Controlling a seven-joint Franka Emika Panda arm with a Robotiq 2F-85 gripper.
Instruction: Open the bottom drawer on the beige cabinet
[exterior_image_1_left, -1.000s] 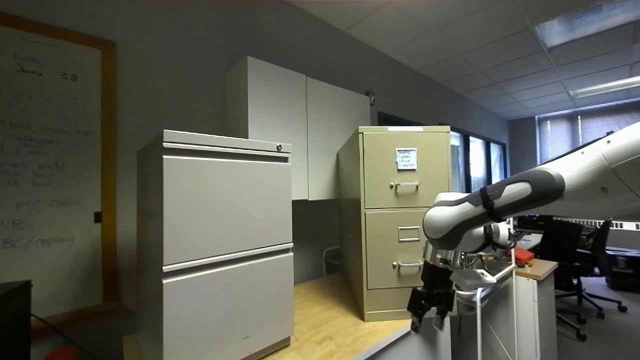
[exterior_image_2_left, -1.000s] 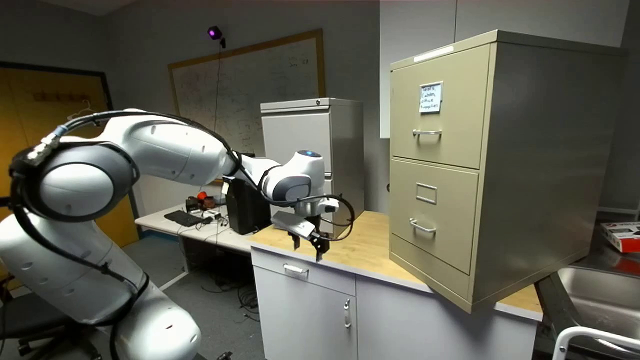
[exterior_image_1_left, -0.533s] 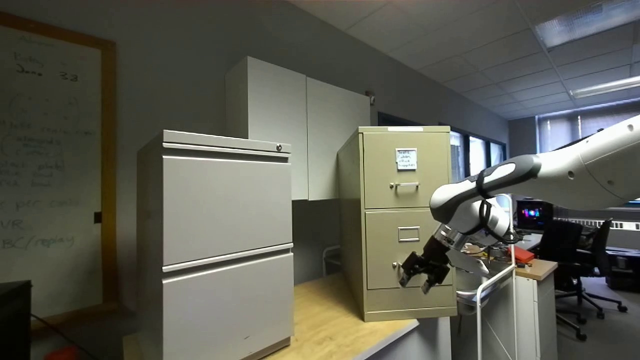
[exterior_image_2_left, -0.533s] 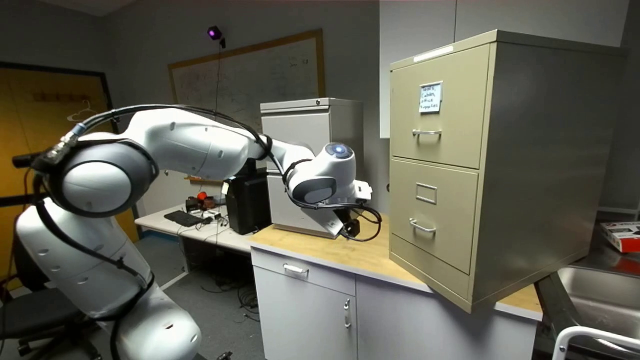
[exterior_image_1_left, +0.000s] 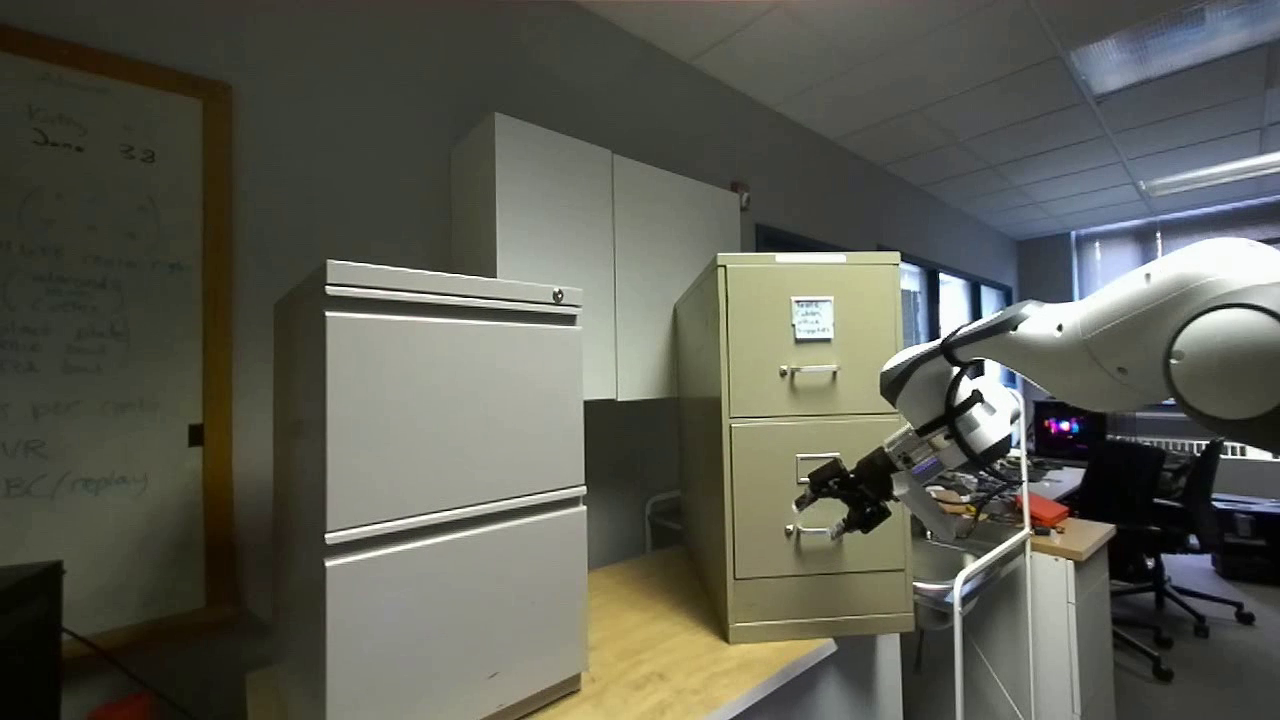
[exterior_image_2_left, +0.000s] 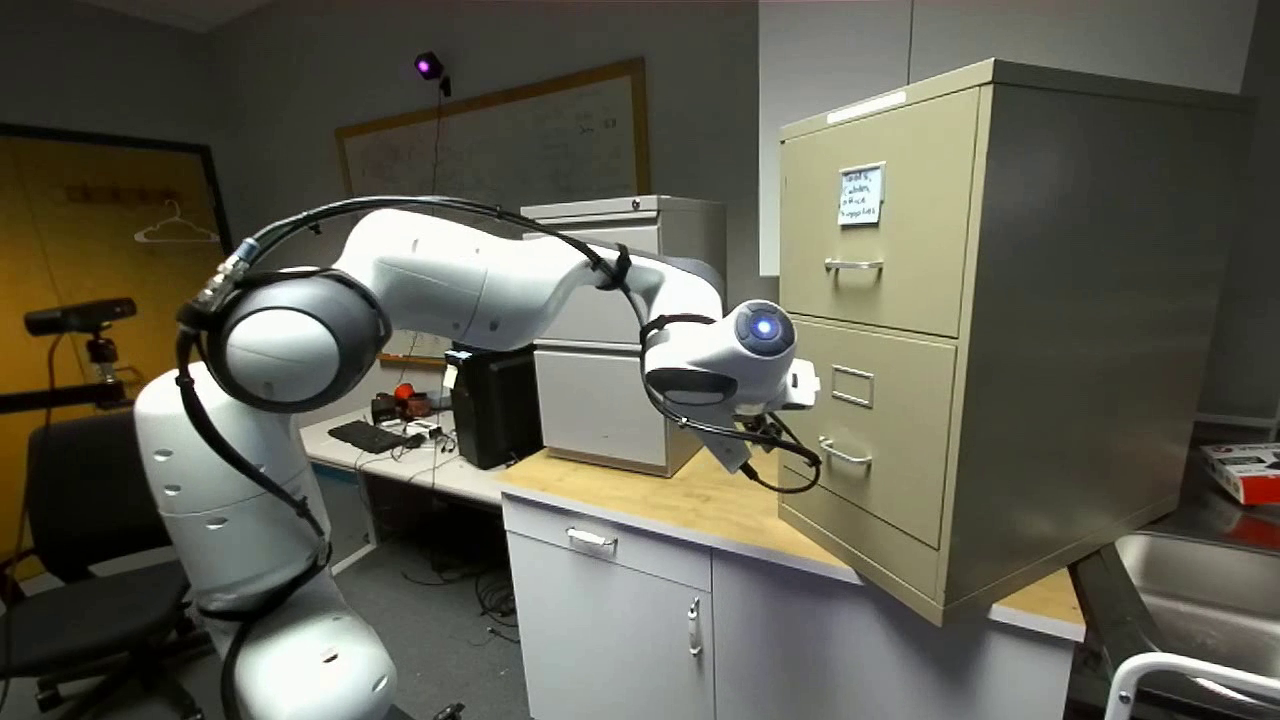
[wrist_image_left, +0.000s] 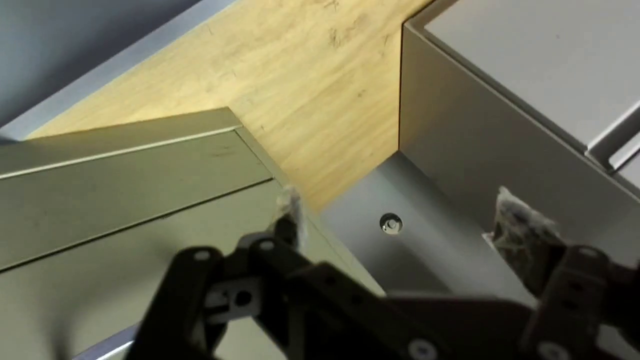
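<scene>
The beige cabinet (exterior_image_1_left: 700, 450) stands on the wood counter; it also shows in an exterior view (exterior_image_2_left: 1090, 330). Its bottom drawer is shut in both exterior views (exterior_image_1_left: 765, 480) (exterior_image_2_left: 905, 430). The drawer's metal pull (exterior_image_2_left: 845, 452) runs sideways below an empty label frame; part of the pull (wrist_image_left: 107, 352) shows at the lower left in the wrist view. My gripper (exterior_image_1_left: 819, 517) is open and empty, tilted downward in front of the drawer near the pull. In the wrist view, its fingers (wrist_image_left: 400, 212) are wide apart, with the pull outside them. In an exterior view, the wrist hides the fingers.
A pale grey two-drawer cabinet (exterior_image_1_left: 455, 420) stands on the same wood counter (exterior_image_2_left: 690, 495). Below are grey cupboard doors (exterior_image_2_left: 860, 640). A sink (exterior_image_2_left: 1210, 580) and white metal rail (exterior_image_2_left: 1190, 665) lie beside the beige cabinet. The upper drawer carries a paper label (exterior_image_1_left: 812, 318).
The arm has moved toward the beige cabinet. The gripper has risen and tilted from pointing down to pointing more forward, reaching the height of the bottom drawer's pull. The drawer has not moved.
</scene>
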